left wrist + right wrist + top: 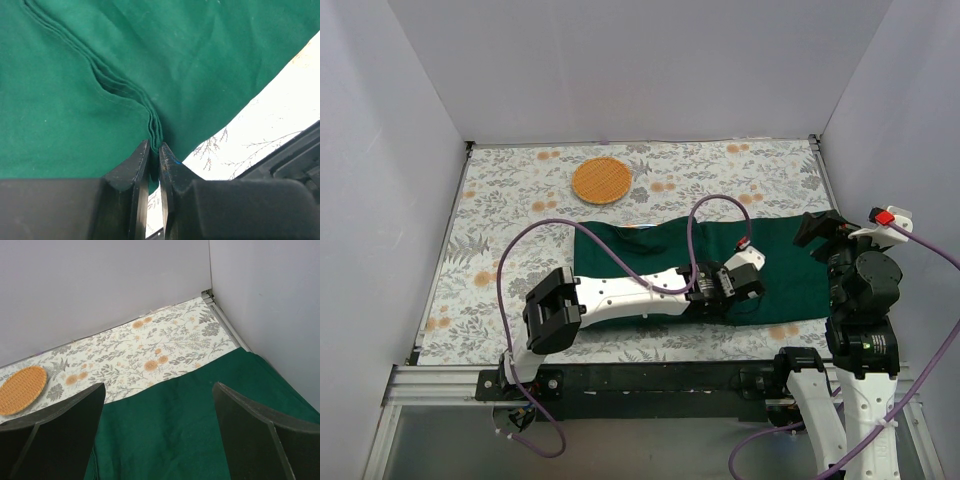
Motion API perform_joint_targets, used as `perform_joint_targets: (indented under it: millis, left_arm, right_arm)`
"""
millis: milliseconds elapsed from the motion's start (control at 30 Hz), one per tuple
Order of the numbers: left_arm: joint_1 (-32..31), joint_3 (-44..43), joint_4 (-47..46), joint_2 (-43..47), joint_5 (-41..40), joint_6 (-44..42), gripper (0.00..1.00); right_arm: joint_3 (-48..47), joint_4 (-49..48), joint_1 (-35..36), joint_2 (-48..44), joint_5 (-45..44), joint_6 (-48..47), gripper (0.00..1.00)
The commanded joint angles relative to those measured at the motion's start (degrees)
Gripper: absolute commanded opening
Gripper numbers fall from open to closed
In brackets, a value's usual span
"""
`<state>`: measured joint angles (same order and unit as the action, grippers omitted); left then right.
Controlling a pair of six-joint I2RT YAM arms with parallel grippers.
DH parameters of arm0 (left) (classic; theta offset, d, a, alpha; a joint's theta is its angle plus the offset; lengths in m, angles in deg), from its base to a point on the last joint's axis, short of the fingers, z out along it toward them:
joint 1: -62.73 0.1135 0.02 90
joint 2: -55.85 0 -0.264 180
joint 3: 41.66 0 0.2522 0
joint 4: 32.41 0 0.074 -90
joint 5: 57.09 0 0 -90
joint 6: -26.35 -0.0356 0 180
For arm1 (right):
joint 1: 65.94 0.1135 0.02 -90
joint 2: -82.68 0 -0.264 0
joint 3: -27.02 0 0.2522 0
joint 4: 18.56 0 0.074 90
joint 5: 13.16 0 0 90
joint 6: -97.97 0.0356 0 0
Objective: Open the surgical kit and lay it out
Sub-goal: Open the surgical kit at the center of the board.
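The dark green cloth wrap (660, 250) lies folded across the middle of the floral table. My left gripper (752, 290) reaches over it to the middle of its near side and is shut on a layered folded edge of the cloth (155, 131). My right gripper (817, 232) is open and empty above the cloth's right end; its wrist view shows green cloth (165, 435) between the spread fingers (65, 425). The wire-mesh tray and the steel instruments are hidden or out of view.
A round woven orange mat (601, 180) sits at the back, also in the right wrist view (21, 388). White walls enclose the table on three sides. The black rail (650, 378) with the arm bases runs along the near edge.
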<state>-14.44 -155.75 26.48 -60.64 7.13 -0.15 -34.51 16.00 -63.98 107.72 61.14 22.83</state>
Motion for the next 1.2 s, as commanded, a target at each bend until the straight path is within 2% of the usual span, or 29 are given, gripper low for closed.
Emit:
perform_joint_targets:
  millis: [0, 133, 367, 533, 567, 733, 800, 933, 967, 1033, 1067, 1133, 1167]
  left_arm:
    - [1.4, 1.5, -1.6, 5.6, 4.1, 1.2, 0.07]
    - [1.8, 2.0, -1.9, 5.6, 4.6, 1.2, 0.00]
    - [2.5, 2.5, -1.8, 5.4, 2.7, 0.2, 0.00]
    - [5.7, 4.4, 1.8, 7.1, -7.3, -1.4, 0.00]
    - [7.9, 5.1, 3.1, 8.7, -8.3, -1.3, 0.00]
    - [15.5, 14.5, 4.7, 17.0, -17.3, -2.2, 0.00]
    - [20.7, 17.7, 5.3, 21.8, -19.9, -3.0, 0.00]
    - [31.4, 29.3, 5.1, 29.5, -29.8, -6.8, 0.00]
    - [38.2, 31.1, 5.1, 30.8, -34.1, -7.2, 0.00]
    - [47.2, 34.9, 3.8, 33.0, -37.9, -7.5, 0.00]
    - [56.4, 38.1, -1.2, 33.9, -36.8, -9.3, 0.00]
    - [63.6, 38.3, -1.8, 34.5, -33.9, -5.1, 0.00]
    - [69.4, 40.6, -6.3, 33.6, -34.3, -4.9, 0.00]
  right_arm:
    - [0.1, -2.8, 0.2, -0.6, 0.3, -0.4, 0.96]
    - [0.0, -2.8, 0.2, -0.7, 0.5, -0.4, 0.96]
    - [0.4, -2.9, 0.2, -0.7, 0.9, -0.4, 0.96]
    - [0.4, -3.3, 1.0, -0.8, 0.9, -0.8, 0.95]
    - [0.2, -3.3, 1.2, -0.8, 0.9, -1.0, 0.95]
    - [0.6, -3.6, 4.1, -1.2, -0.6, -1.8, 0.95]
    - [1.1, -3.7, 5.1, -1.9, -1.8, -2.4, 0.95]
    - [1.2, -4.2, 9.2, -3.0, -3.9, -3.7, 0.95]
    - [1.1, -4.4, 10.0, -3.4, -4.2, -4.0, 0.95]
    - [1.5, -4.6, 12.4, -3.9, -5.4, -4.8, 0.95]
    - [1.8, -5.1, 13.1, -4.6, -5.7, -4.8, 0.95]
    - [2.6, -5.7, 15.1, -5.3, -6.0, -5.0, 0.94]
    - [3.1, -5.9, 15.9, -6.0, -6.0, -5.1, 0.94]
